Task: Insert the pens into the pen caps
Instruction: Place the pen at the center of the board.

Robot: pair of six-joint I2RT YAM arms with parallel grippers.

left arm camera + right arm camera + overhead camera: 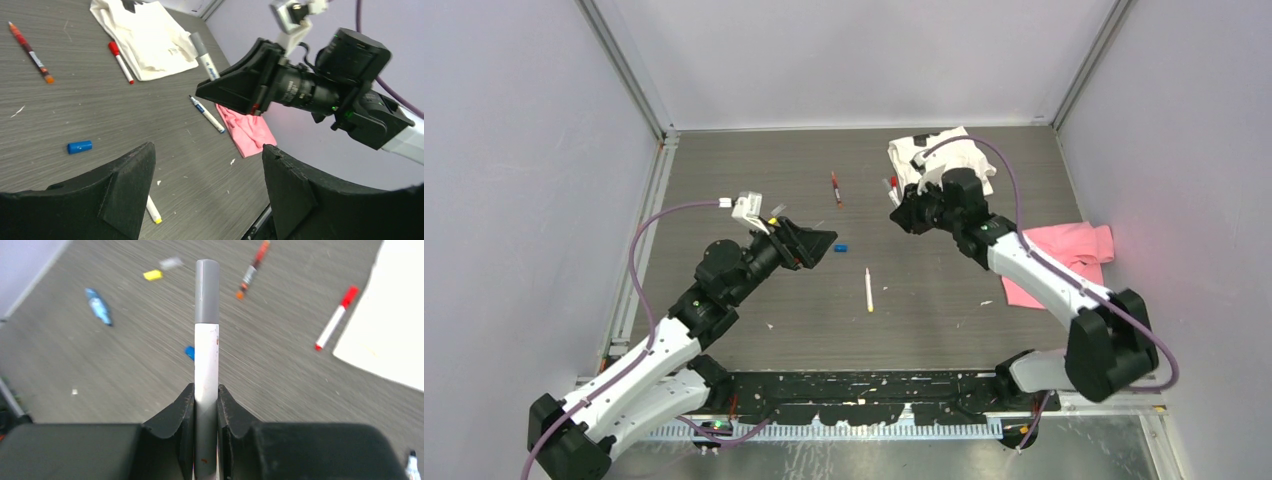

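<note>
Grey wood-grain worktop, pale walls round it. Right gripper: jaws clamped on the white barrel of the grey-capped pen, which is held clear of the worktop in front of the white cloth. Its cap looks fully seated, so this pen is prob. done and only needs setting down.

Left gripper: jaws wide apart, nothing btwn them, hovering over the worktop. The blue cap lies on its side nearby, w/ the yellow-tipped pen just under the jaws. The blue-tipped pen lies uncapped beside the pink cloth.

To do it well:
- Lay the grey-capped pen on bare worktop, away from the red-capped pen at the cloth's edge. Bring it low and near flat before letting go, or it'll likely roll.
- For the blue cap, come straight down w/ jaws across its width and grip toward the closed end, leaving the mouth free. Can't tell which end is open from here, so check first.
</note>
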